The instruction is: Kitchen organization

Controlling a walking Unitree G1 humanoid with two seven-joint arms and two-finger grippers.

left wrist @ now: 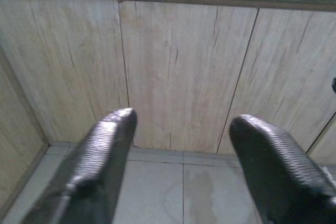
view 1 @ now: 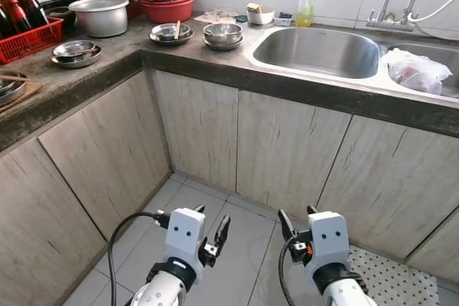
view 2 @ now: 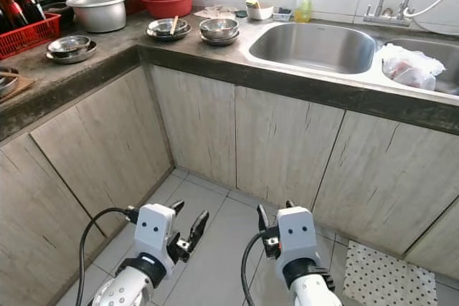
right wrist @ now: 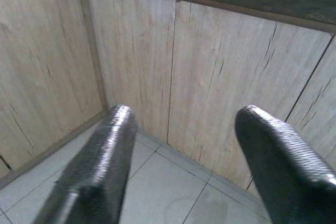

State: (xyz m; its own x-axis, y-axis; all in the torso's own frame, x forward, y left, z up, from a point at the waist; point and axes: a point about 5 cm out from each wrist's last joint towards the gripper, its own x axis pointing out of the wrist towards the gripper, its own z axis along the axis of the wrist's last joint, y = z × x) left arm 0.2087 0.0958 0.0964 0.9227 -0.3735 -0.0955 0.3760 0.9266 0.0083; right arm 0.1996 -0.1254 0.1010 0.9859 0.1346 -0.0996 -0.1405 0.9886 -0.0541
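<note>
On the dark L-shaped counter (view 1: 107,69) stand stacked steel bowls (view 1: 223,34), a steel dish with a utensil in it (view 1: 171,32) and another steel dish (view 1: 76,52). Behind them are an aluminium pot (view 1: 102,16) and a red basin (view 1: 167,6) holding a lidded pot. My left gripper (view 1: 211,221) and right gripper (view 1: 297,218) hover high over the tiled floor, at about counter height, both open with nothing between the fingers. The wrist views look past the left gripper (left wrist: 181,166) and right gripper (right wrist: 184,156) at wooden cabinet doors.
A double steel sink (view 1: 315,51) lies at the right, with a plastic bag (view 1: 416,69) in its far basin. A soap bottle (view 1: 305,11) and small white bowl (view 1: 259,16) stand behind. A red crate (view 1: 25,37) holds bottles. A dotted mat (view 1: 391,277) covers a small part of the floor.
</note>
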